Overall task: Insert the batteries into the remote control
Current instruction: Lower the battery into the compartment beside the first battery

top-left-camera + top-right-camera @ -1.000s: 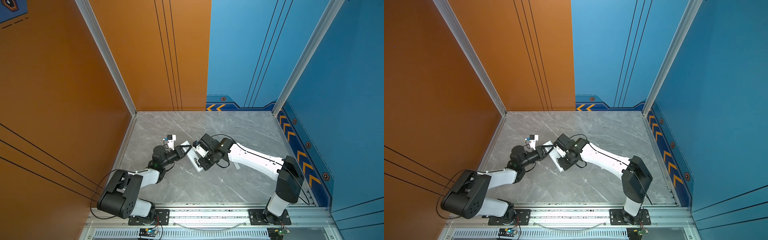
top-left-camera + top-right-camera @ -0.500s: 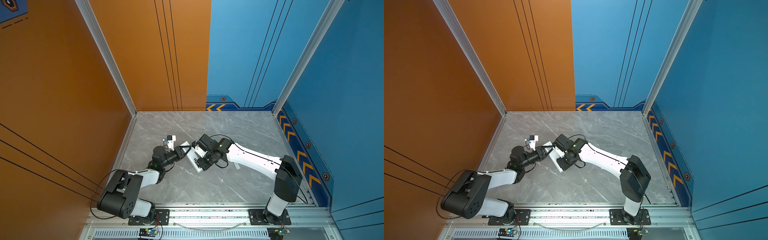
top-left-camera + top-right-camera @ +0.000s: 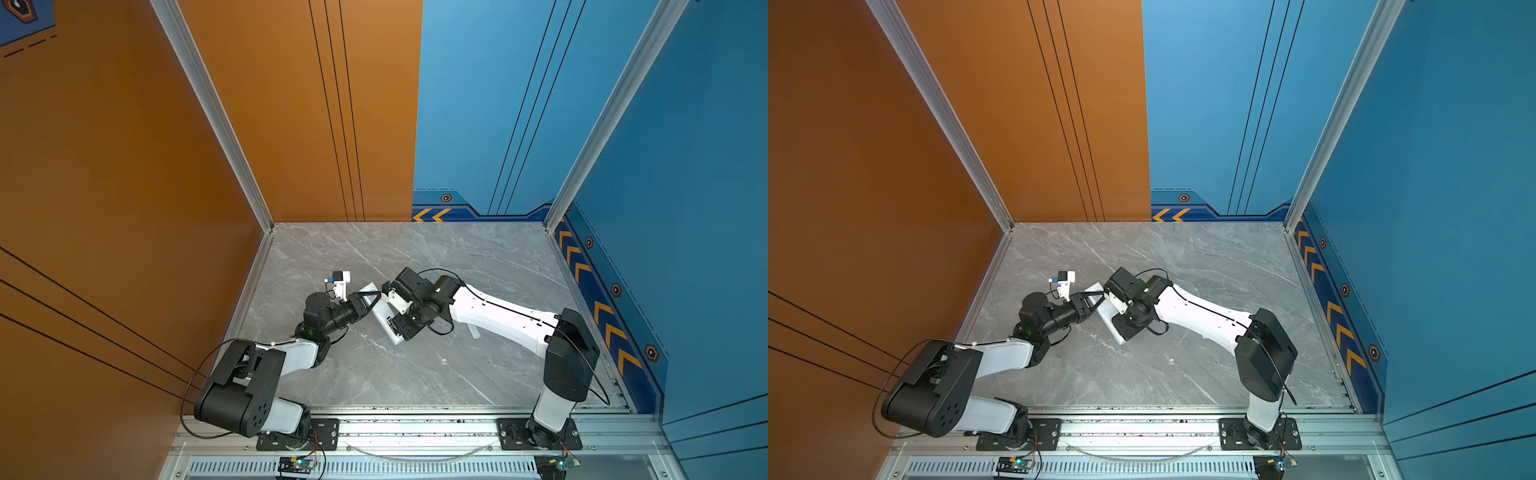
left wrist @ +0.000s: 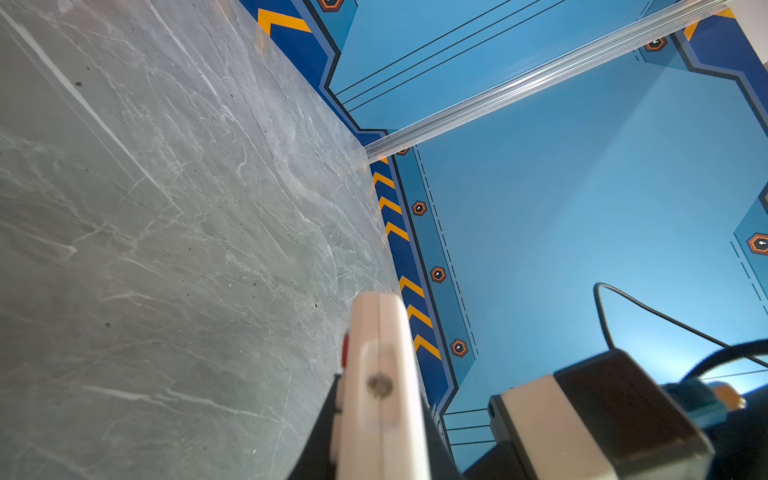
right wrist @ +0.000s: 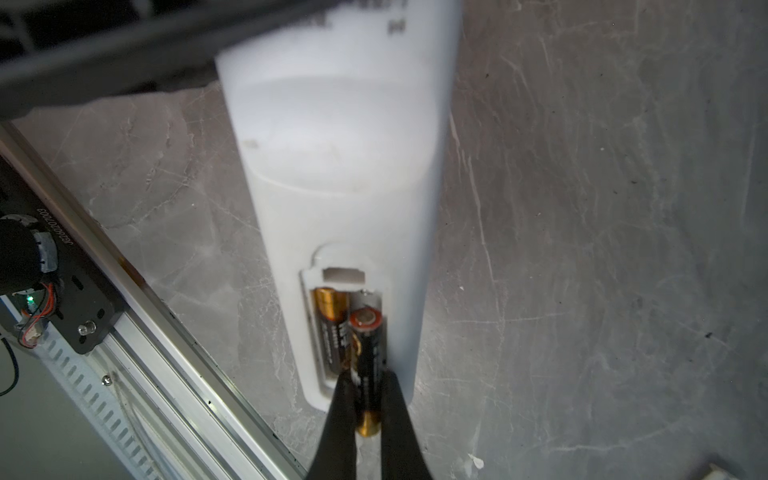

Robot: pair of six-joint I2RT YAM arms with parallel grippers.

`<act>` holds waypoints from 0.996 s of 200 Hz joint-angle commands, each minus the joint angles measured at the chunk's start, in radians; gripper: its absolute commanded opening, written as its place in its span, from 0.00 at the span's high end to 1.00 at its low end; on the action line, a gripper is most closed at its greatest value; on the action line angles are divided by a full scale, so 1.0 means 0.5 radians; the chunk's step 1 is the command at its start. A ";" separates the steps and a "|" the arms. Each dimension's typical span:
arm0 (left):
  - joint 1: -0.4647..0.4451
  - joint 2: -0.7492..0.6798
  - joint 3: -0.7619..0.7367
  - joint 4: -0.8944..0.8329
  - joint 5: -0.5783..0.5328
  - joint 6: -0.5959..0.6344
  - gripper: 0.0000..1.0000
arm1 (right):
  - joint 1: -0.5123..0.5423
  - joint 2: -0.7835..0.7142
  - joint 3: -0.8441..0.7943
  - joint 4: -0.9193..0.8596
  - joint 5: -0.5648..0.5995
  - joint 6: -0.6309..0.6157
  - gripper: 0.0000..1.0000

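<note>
The remote control is seen near the middle of the grey table in both top views, lying slantwise between the two arms with its plain white back turned up. Its far end is clamped between the closed fingers of the left gripper, as is also shown in the left wrist view, where the remote's edge is flanked by the dark fingers.

At the near end of the remote, the battery recess is uncovered. One battery is seen lying flat in one bay of the recess, its gold end toward the middle of the remote. A second battery is pinched between the black fingers of the right gripper, which are closed tightly on it. This battery is tilted over the other bay, its gold end sticking out past the remote's near end; whether it is seated cannot be told.

A small white piece is seen on the table just right of the right arm's wrist
</note>
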 commanded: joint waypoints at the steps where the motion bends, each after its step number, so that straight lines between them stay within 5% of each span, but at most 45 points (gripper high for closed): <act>1: 0.013 -0.009 -0.012 0.110 0.020 -0.030 1.00 | 0.012 0.048 0.049 -0.015 0.016 0.026 1.00; 199: 0.034 0.013 -0.019 0.138 0.028 -0.044 1.00 | 0.037 0.082 0.093 -0.081 0.056 0.033 0.97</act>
